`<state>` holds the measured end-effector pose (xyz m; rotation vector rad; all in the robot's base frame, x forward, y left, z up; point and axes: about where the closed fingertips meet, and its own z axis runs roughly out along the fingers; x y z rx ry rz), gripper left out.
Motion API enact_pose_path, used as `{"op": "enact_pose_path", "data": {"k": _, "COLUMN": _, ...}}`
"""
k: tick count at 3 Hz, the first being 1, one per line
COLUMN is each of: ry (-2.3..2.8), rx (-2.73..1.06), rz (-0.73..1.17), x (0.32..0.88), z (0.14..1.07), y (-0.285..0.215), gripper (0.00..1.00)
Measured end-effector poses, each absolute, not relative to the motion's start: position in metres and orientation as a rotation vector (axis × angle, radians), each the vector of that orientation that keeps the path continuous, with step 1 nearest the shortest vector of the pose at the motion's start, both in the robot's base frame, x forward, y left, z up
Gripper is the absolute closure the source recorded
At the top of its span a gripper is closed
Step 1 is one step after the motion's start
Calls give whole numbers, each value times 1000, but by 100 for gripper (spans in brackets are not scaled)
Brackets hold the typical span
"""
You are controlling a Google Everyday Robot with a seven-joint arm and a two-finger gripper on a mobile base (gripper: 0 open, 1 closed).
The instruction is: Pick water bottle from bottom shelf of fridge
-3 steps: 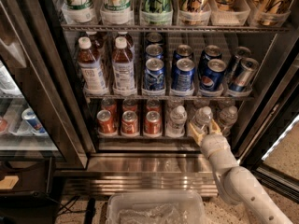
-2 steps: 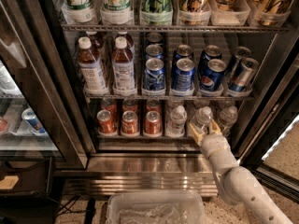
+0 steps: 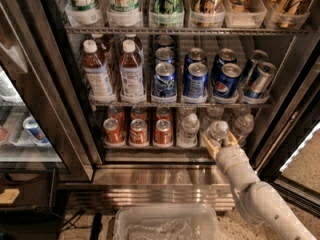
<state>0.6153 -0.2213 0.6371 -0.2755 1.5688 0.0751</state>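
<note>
The fridge [image 3: 165,178] stands open in front of me, with its steel grille at the base. On the bottom shelf [image 3: 150,149] a small clear water bottle [image 3: 219,129] with a white cap stands second from the right in the front row. My gripper [image 3: 220,143] reaches in from the lower right on a white arm. Its tan fingers [image 3: 210,147] sit on either side of the bottle's lower body and close against it. The bottle is tipped forward toward the gripper.
Two more water bottles [image 3: 189,129] [image 3: 243,126] flank the held one. Orange-red cans [image 3: 138,132] fill the shelf's left side. Blue cans [image 3: 195,80] and brown-drink bottles [image 3: 97,72] sit on the rack above. The glass door [image 3: 30,109] hangs open on the right. A clear plastic bin [image 3: 165,225] lies below.
</note>
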Motion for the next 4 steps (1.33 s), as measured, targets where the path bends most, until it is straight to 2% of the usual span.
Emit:
{"op": "enact_pose_path", "data": {"k": 1, "ry": 1564, "rx": -291, "rz": 78, "x": 610, "z": 644, "y": -221, "gripper": 100}}
{"op": "enact_pose_path", "data": {"k": 2, "ry": 1528, "rx": -367, "rz": 99, "x": 581, "z": 680, "y": -219, "gripper": 100}}
{"op": "enact_pose_path", "data": {"k": 3, "ry": 1456, "rx": -487, "rz": 107, "x": 536, "z": 757, "y": -220, "gripper": 100}}
{"op": "enact_pose_path", "data": {"k": 4, "ry": 1444, "rx": -539, "rz": 135, "x": 527, "z": 760, "y": -211, "gripper": 100}}
